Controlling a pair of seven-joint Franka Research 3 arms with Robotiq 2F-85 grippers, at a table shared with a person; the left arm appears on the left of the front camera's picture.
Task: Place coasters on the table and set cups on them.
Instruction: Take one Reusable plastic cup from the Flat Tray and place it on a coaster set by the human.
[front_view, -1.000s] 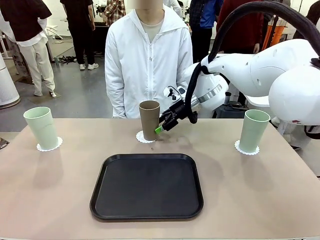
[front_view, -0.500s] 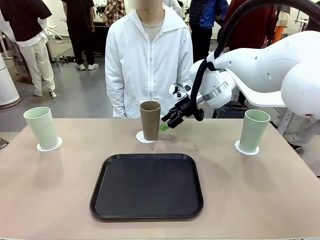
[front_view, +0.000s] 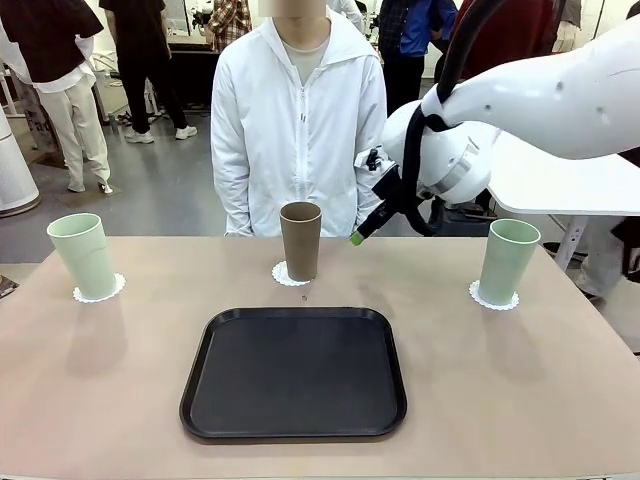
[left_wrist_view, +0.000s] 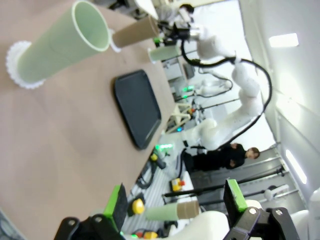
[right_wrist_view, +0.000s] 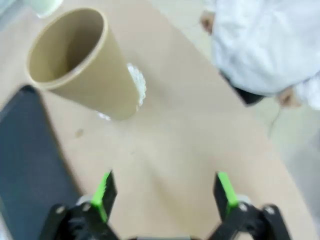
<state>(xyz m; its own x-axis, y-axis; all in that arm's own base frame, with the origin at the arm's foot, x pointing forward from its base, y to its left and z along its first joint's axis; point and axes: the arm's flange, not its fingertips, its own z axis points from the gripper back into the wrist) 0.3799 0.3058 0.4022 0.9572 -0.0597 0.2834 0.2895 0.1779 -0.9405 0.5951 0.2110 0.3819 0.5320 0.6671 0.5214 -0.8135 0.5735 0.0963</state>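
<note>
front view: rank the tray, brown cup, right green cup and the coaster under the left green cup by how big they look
1. Tray, by far the largest.
2. Right green cup, clearly bigger than the brown cup.
3. Brown cup.
4. Coaster under the left green cup, smallest.

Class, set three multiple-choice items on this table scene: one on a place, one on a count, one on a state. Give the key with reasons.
1. Where does the brown cup stand?
A. on the black tray
B. on a coaster beyond the tray
C. in a person's hand

2. How many mint green cups are on the table?
A. one
B. two
C. three

3. How is the right end effector?
A. open and empty
B. shut on the brown cup
C. shut on a coaster

Key: 1 B, its white doily edge shows under the base; 2 B, one at the left, one at the right; 3 A, its fingers stand apart with nothing between.
</note>
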